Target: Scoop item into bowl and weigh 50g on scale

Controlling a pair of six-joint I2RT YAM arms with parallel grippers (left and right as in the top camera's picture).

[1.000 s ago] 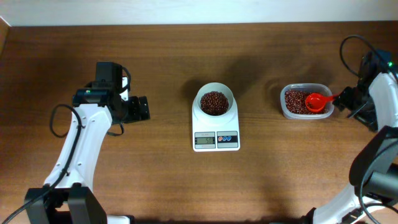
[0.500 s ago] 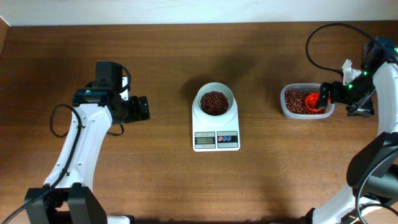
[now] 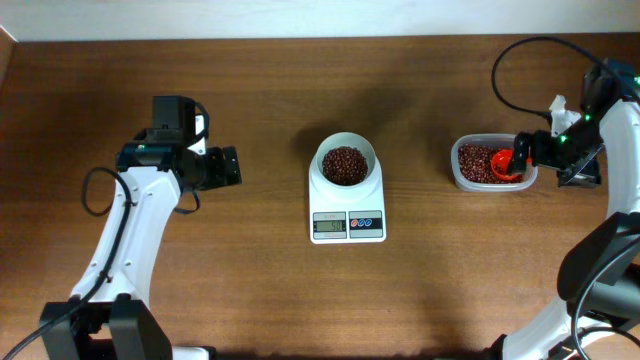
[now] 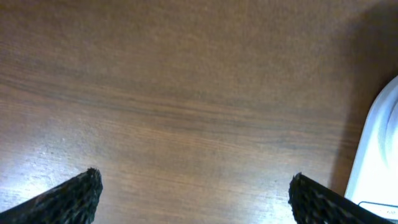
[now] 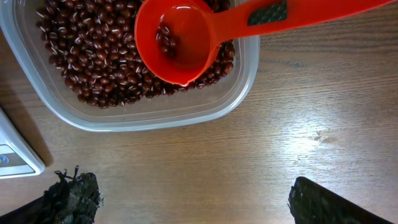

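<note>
The left arm (image 3: 125,240), rising from the lower left of the frame, is wearing smooth white shells over its long links, with boxy black housings at the joints, a small green light (image 3: 140,150) glowing near its upper end and a thin black cable (image 3: 85,192) looping off its side. The right arm (image 3: 622,140), along the right edge, is showing the same white and black, with a long black cable (image 3: 545,39) arching above it. The left tool (image 3: 232,168) and the right tool (image 3: 522,152) are ending in matt black fingers (image 5: 71,198) with a rough, pitted surface.

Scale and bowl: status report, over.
Left tool open, empty, off to the side of the scale. Right tool open at the tub, red scoop lying in it. Beans in bowl on scale; readout illegible. Nothing in the way.
</note>
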